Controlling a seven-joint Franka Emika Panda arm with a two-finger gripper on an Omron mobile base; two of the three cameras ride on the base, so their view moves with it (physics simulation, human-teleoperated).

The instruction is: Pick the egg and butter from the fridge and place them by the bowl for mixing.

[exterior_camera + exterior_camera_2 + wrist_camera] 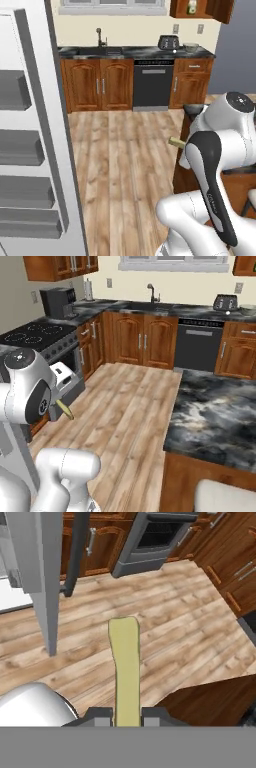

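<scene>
The gripper (126,716) was clamped on the butter (125,667), its fingers (98,717) pressed against the stick's sides (the far end jutted out over the wood floor (175,637)). The fridge (30,150) door stood open at left. The bowl (190,47) sat on the far counter (145,51), right of the toaster (168,42).

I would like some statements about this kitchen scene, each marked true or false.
1. The gripper is shut on the butter. True.
2. The butter lies on the counter. False: it is held above the wood floor.
3. The fridge door is open. True.
4. The toaster stands on the floor. False: it stands on the far counter, near the bowl.
5. The gripper holds the egg. False: it holds the butter.
</scene>
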